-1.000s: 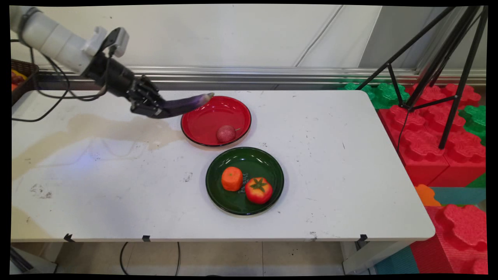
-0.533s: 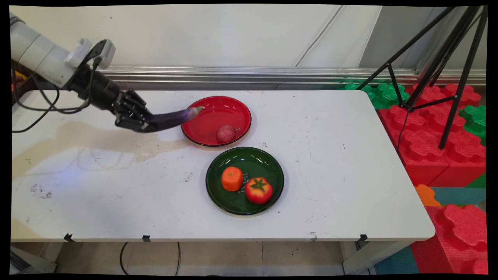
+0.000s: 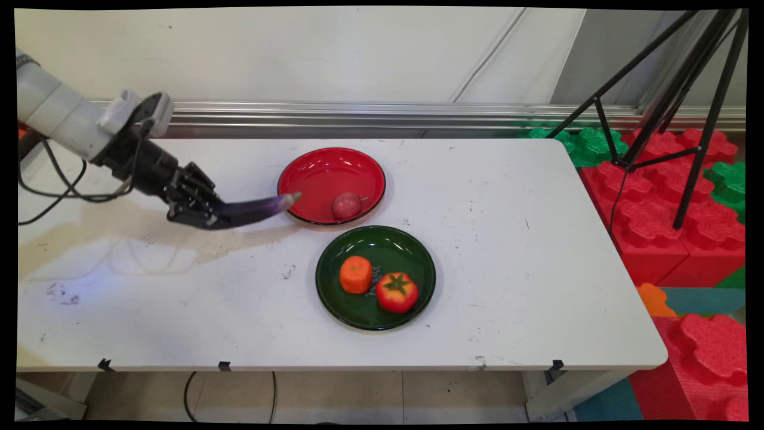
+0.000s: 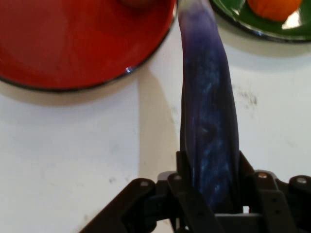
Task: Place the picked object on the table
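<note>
Dropping lower and leftward since a second ago, the gripper (image 3: 218, 216) keeps its jaws pinching a long purple eggplant (image 3: 256, 209), whose pale tip now meets the red plate's (image 3: 322, 173) rim. The hand view shows more closely the eggplant's (image 4: 209, 126) glossy mottled skin above the white counter (image 4: 73, 155).

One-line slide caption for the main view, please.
Pincer holds a purple eggplant beside the red plate; green plate nearby.

Main view: fixed camera above the near side, looking down across the table (image 3: 507, 251) toward the wall. Hand view: close, along the gripper (image 4: 210, 194). Both show the red plate (image 3: 310, 179) (image 4: 73, 43).
</note>
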Robot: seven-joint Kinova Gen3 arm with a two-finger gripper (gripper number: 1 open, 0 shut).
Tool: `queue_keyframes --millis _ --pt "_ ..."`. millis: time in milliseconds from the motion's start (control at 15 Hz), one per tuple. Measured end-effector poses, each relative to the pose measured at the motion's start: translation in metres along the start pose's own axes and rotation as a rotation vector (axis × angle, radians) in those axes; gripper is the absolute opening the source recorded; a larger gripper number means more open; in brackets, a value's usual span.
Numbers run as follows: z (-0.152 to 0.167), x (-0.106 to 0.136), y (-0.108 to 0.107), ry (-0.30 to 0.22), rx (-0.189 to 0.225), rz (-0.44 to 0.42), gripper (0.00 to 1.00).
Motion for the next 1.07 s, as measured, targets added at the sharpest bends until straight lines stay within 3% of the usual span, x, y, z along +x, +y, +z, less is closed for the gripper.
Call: queue_keyframes --millis 667,733,1067 --pt "0.035 -0.029 0.015 -0.076 -0.023 -0.004 0.0" --pt "0.037 -0.03 0.015 -0.077 -0.024 -0.003 1.0" --pt "0.043 -0.034 0.015 -0.078 -0.027 0.001 1.0"
